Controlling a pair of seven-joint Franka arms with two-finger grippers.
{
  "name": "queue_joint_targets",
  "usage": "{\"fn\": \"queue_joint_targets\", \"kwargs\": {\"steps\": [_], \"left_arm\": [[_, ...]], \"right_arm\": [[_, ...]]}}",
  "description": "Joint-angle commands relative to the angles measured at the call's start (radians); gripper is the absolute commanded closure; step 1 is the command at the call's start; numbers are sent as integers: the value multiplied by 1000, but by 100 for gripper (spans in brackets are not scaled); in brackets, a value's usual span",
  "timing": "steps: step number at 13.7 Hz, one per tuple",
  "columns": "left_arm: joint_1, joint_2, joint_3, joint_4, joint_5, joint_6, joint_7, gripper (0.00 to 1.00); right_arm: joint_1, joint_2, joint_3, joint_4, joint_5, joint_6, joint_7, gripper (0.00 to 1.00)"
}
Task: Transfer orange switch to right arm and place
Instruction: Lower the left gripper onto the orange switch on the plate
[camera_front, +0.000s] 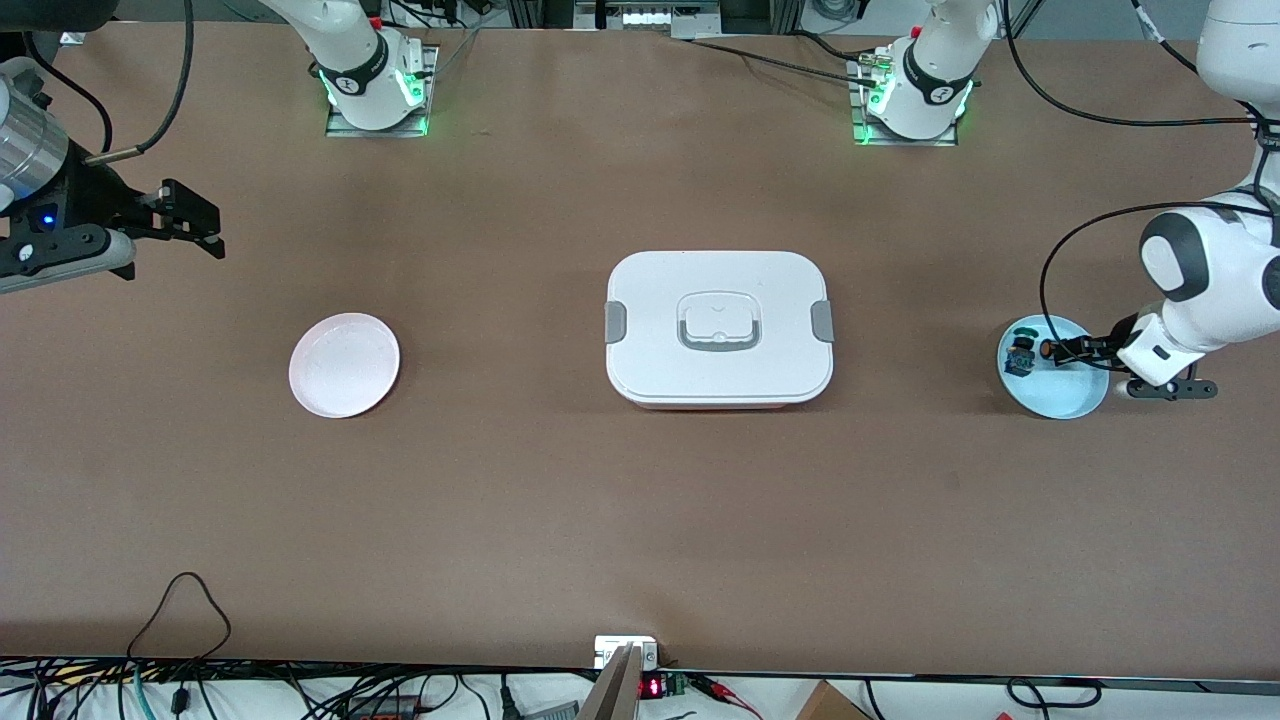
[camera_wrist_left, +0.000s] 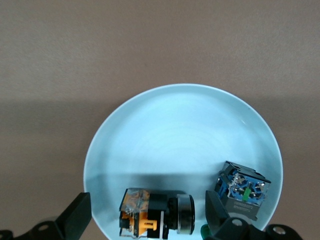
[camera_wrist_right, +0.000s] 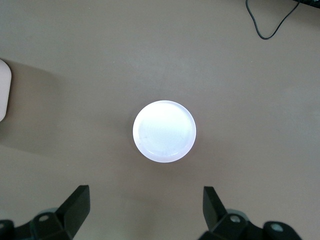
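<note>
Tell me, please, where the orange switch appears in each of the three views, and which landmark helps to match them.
Front view: the orange switch lies on the light blue plate at the left arm's end of the table, at the open left gripper.
Left wrist view: the switch lies on the same plate, between the fingers, beside the blue-and-green switch.
Right wrist view: not in it.
Shared landmark: the light blue plate.
</note>
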Motion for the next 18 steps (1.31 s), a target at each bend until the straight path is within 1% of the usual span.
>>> {"fn": "queue_joint_targets", "kwargs": {"steps": [1,3,5,8,18], "left_arm": [[4,-9,-4,-22,19,25,13,0],[-4,-4,-4,-30,20,25,32,0],[-4,-3,-4,-36,19,39,99,0],[-1,1,-4,-36,19,42,145,0],[19,11,-4,-50,9,47,156,0]], "right_arm": [[0,0,2,4,-6,3,-4,0],[0,-1,2,4,-6,3,-4,0],[0,0,2,4,-6,3,-4,0],[0,0,2,4,-6,3,-4,0],[0,0,2,4,-6,3,-4,0]]}}
